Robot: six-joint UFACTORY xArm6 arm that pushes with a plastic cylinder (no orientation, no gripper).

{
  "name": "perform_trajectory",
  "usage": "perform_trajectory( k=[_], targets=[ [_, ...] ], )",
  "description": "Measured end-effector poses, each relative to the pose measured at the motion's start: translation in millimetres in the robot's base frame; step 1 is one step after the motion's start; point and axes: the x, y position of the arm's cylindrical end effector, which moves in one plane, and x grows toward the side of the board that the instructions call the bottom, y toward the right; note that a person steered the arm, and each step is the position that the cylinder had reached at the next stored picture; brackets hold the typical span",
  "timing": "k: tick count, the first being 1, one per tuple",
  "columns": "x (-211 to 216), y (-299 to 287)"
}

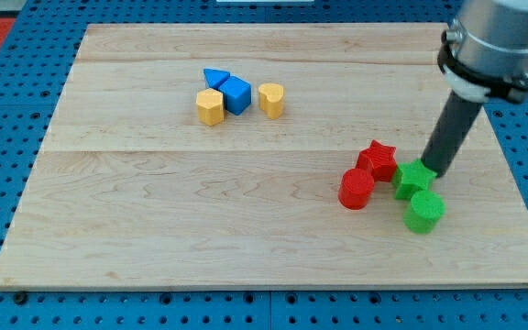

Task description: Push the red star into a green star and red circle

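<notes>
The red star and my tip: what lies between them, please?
In the camera view, the green star lies between the red star and my tip, which sits at the green star's right edge.

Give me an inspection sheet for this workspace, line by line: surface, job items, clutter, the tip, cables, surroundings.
Surface: wooden board, lying flat.
Job's things: red star at the view's right, touching or nearly touching the red circle below-left and the green star to its right.
Clutter: green block just below the green star; near the view's top, a tight cluster of a blue triangular block, blue block and two yellow blocks.
Grippers: none; my tip sits at the green star's upper right edge.
Cables: nothing seen.
Surroundings: blue perforated base around the board.
</notes>
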Motion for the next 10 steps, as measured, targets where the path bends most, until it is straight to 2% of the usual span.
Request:
perform_trajectory(
  k=[1, 2, 3, 6, 7, 10],
  targets=[
    [-54, -7],
    [-132, -27],
    [-134, -98],
    [-141, -79],
    [-124, -68],
    [-115, -37]
  ],
)
